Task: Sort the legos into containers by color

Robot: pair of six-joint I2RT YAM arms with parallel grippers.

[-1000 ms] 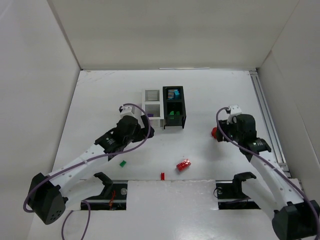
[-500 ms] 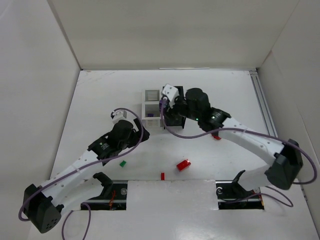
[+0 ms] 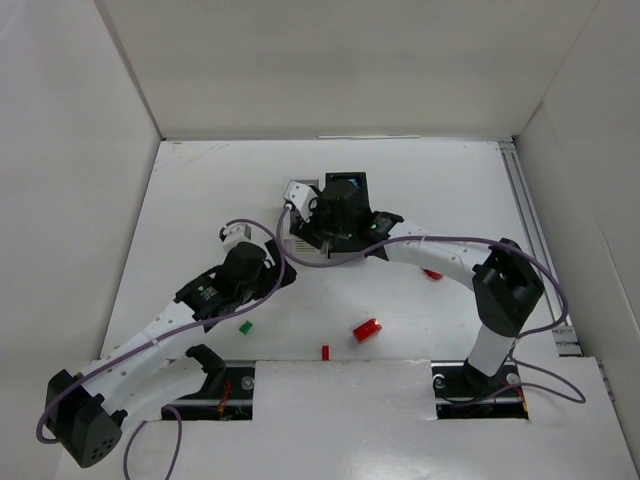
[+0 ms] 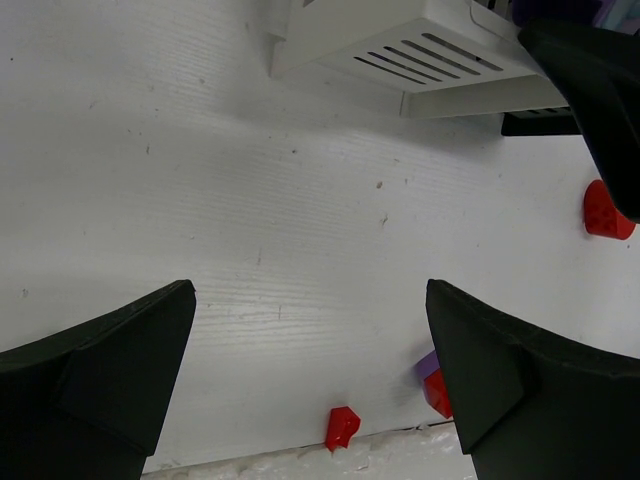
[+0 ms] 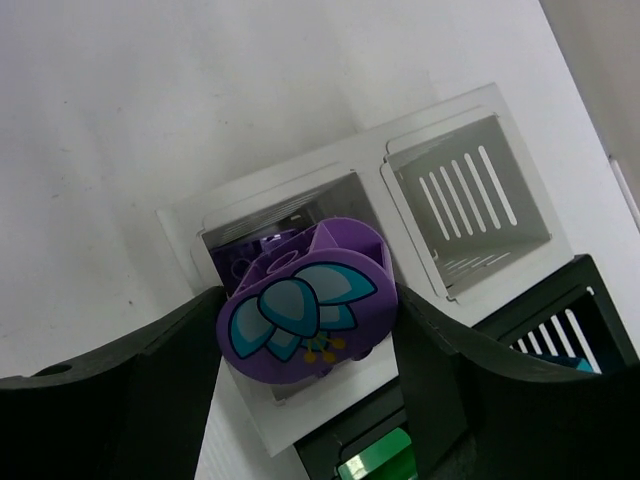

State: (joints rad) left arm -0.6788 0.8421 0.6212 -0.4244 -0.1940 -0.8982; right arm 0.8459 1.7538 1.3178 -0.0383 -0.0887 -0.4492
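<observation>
Purple brick, pinched in the right hand that has swung in from the right, now hangs over the white bin's near, purple-holding compartment, so a drop looks due; the left hand hovers open over the counter.

The right arm lies across the middle of the bench, from the near right corner to the white bin, barring the way from the near edge to the black bin. Its jaws, clamped on a purple flower piece, hang over the white bin's compartment holding a purple brick; the compartment beside it is uncovered. The left arm slants in from the near left corner, jaws spread wide over bare bench. A green brick and a red brick lie by the near edge. Room remains along the far and left edges.
</observation>
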